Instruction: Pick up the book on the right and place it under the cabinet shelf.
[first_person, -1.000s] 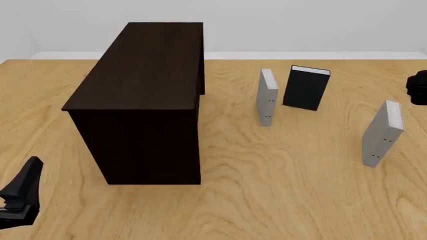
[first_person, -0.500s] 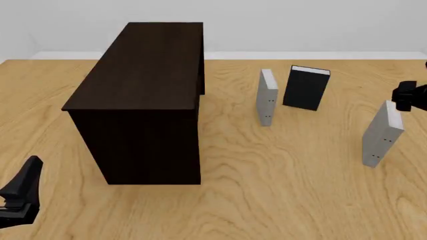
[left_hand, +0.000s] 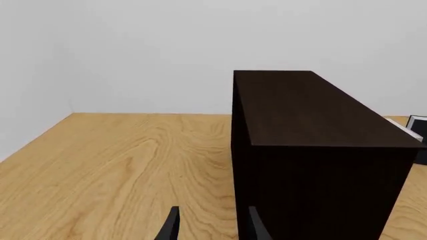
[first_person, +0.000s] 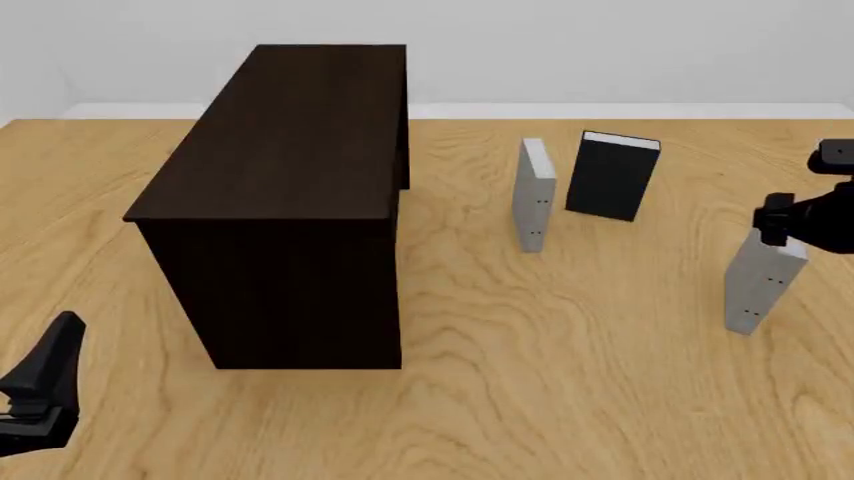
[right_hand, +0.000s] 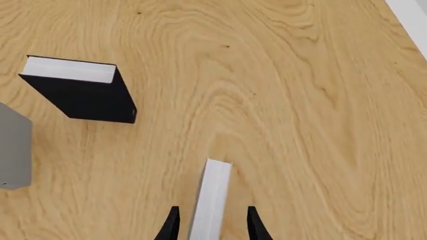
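Note:
The book (first_person: 761, 285) is thin and light grey and stands upright at the right of the table. Its white page edge shows in the right wrist view (right_hand: 212, 192). My right gripper (first_person: 777, 228) is open just above the book's top, with one finger on each side of that edge in the right wrist view (right_hand: 212, 227); whether the fingers touch it I cannot tell. The cabinet shelf (first_person: 287, 150) is a big, very dark box at the left centre, also seen in the left wrist view (left_hand: 313, 150). My left gripper (first_person: 40, 390) is open and empty by the front left edge (left_hand: 212, 231).
A second grey book (first_person: 534, 195) stands upright right of the cabinet, also in the right wrist view (right_hand: 13, 150). A black book (first_person: 611, 178) with white page edges stands behind it (right_hand: 83, 97). Bare wooden table (first_person: 574, 380) lies between the books and the front edge.
My right gripper has come in from the right edge, moving left and down until it sits over the top of the right-hand grey book. The left arm and the books have not moved.

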